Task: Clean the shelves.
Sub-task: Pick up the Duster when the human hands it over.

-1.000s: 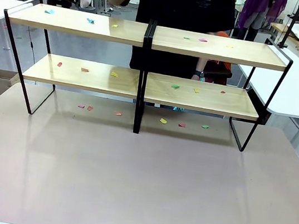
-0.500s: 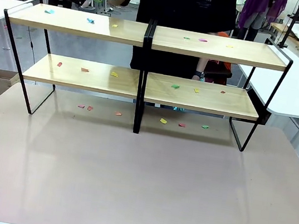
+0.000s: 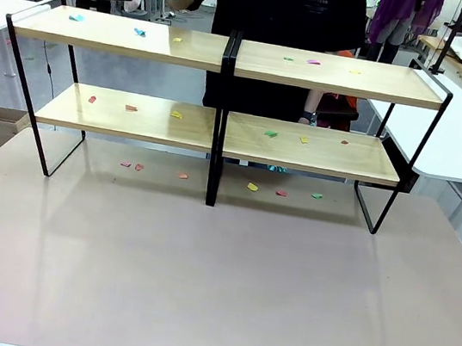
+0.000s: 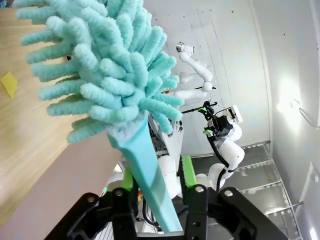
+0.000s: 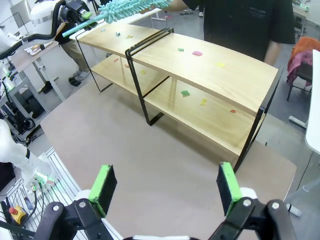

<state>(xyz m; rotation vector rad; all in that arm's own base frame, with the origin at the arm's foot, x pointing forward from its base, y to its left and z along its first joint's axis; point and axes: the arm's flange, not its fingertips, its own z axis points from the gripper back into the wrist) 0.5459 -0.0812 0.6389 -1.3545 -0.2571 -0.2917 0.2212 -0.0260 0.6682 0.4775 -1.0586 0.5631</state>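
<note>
Plainly, the shelves (image 3: 316, 71) span the far half of the table (image 3: 213, 292): pale boards on a thin black frame, dotted with coloured paper scraps (image 3: 252, 187). The near half is open room. Over the far-left top board, the left gripper (image 4: 157, 175) straddles the handle of a turquoise duster (image 4: 105, 75), its fingers narrowed; I cannot tell if it is clamped. The right gripper (image 5: 165, 187) gapes wide and empty over the near table.

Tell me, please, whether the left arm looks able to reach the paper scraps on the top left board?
Probably yes: the left gripper hovers close by the top left board, the duster handle between its fingers, and nothing stands over the scraps.
</note>
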